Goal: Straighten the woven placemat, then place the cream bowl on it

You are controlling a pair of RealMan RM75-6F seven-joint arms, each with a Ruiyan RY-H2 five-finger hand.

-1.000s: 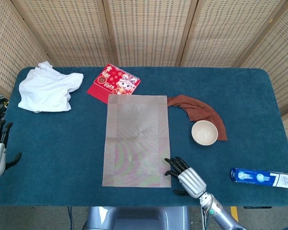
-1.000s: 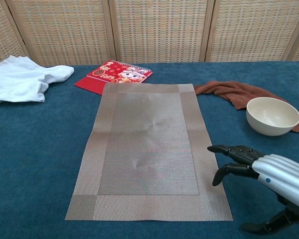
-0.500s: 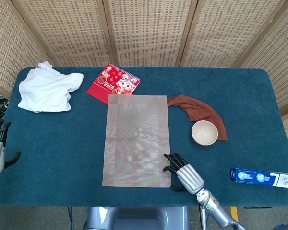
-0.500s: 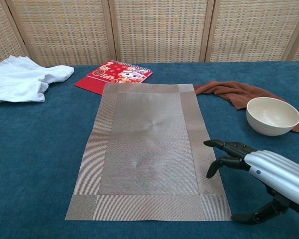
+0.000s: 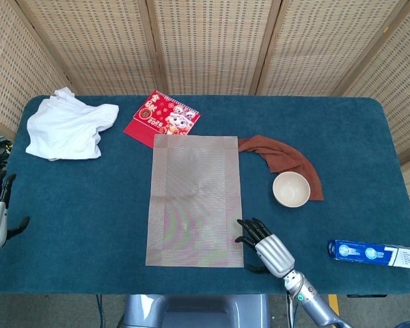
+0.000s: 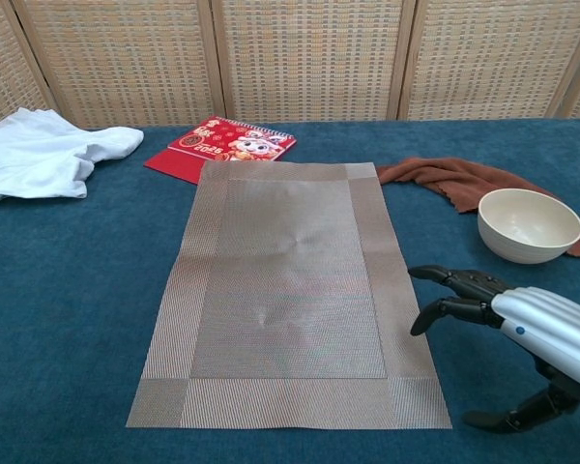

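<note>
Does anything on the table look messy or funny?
Yes. The woven placemat has a small pucker near its middle and overlaps a corner of the red calendar. The cream bowl sits partly on a rumpled brown cloth, and a white cloth lies crumpled at the far left.

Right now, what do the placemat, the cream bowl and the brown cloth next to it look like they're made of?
The placemat looks like woven synthetic or vinyl fibre: fine ribbed weave, slight sheen, darker border. The cream bowl seems matte ceramic or possibly plastic: smooth, even walls, no gloss; the look leaves it open. The brown cloth appears to be soft fabric, lying in loose folds.
</note>
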